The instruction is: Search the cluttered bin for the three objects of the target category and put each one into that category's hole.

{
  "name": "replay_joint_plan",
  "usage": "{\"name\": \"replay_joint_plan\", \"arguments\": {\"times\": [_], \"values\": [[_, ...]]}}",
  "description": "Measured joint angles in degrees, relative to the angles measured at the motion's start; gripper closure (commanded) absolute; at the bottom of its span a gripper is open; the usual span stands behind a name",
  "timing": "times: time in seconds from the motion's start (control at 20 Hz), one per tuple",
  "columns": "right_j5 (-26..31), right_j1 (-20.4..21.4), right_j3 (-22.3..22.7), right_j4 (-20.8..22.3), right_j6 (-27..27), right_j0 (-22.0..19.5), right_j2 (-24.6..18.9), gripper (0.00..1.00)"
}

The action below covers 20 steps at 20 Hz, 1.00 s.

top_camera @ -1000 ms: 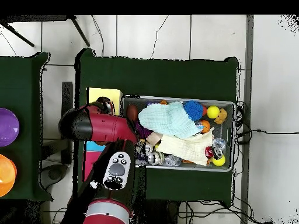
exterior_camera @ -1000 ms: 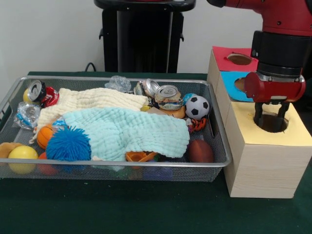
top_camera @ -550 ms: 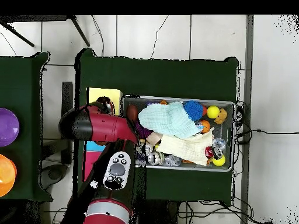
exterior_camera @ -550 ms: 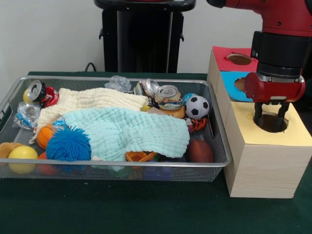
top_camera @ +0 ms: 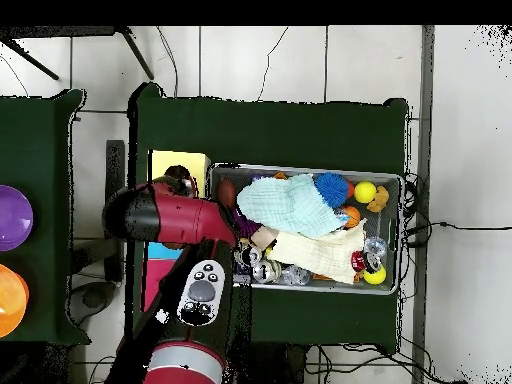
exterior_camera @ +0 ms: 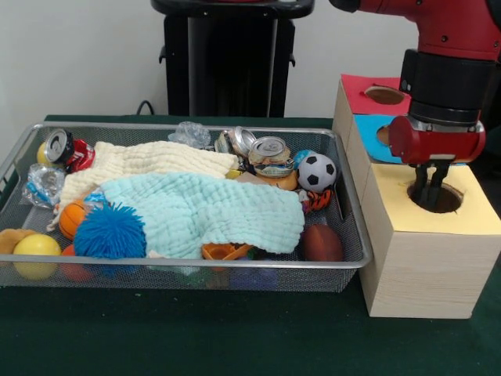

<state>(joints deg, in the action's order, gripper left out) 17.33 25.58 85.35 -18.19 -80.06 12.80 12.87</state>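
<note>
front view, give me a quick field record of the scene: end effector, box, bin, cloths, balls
end effector: over the yellow hole, fingers close together, nothing visible between them
box: wooden box right of bin, with yellow, blue and red tops
bin: wire mesh bin, cluttered
cloths: light blue cloth overlapping cream cloth
balls: soccer ball, spiky blue ball, yellow ball

The bin (exterior_camera: 156, 270) was fine metal mesh, and the crushed cans (exterior_camera: 270, 154) in it were shiny metal. The teal cloth (exterior_camera: 211, 211) looked soft and crinkled; the box (exterior_camera: 423, 274) showed matt pale wood grain.
</note>
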Motion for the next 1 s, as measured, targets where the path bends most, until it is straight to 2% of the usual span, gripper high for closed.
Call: {"name": "replay_joint_plan", "arguments": {"times": [0.2, 0.65, 1.0], "values": [[1.9, 0.0, 0.0, 0.6, 0.0, 0.0, 0.1, 1.0], [2.1, 0.2, 0.0, 0.8, 0.0, 0.0, 0.1, 1.0], [2.1, 2.6, 1.8, 0.8, 0.0, 0.0, 0.1, 1.0]]}}
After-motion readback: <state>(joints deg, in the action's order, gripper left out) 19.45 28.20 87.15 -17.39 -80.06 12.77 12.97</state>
